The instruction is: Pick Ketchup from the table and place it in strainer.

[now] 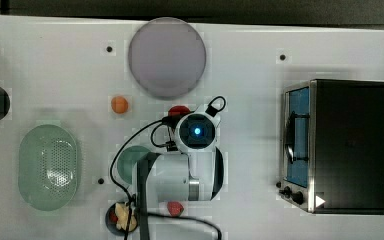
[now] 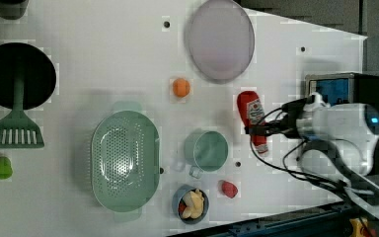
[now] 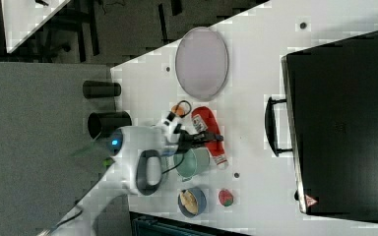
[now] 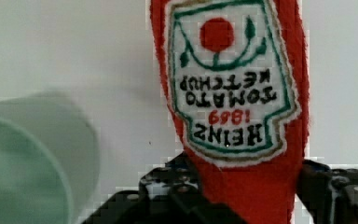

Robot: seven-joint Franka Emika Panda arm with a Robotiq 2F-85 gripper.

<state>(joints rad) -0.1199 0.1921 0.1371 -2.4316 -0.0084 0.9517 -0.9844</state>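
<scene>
The Ketchup [image 2: 252, 114], a soft red bottle with a stitched tomato-ketchup label, hung over the white table [image 2: 103, 59] in the left view, at about five o'clock from the round grey plate [image 2: 220, 39] and two o'clock from the teal-green cup [image 2: 206, 150]. The gripper [image 2: 262, 129] had its dark fingers on either side of the bottle's narrower half, and in the wrist view the red body [image 4: 235, 93] sat pinched between them, so the pincer looked clenched on the Ketchup. The bottle had left the tabletop. The small orange ball [image 2: 181, 87] sat at ten o'clock from the bottle. The strainer [image 2: 124, 160], a mint-green oval basket with a perforated bottom, stood beyond the cup at about eight o'clock, well apart and holding nothing. By that showing the grasp and the lift seemed made, while the carry past the cup and the release into the strainer both remained.
</scene>
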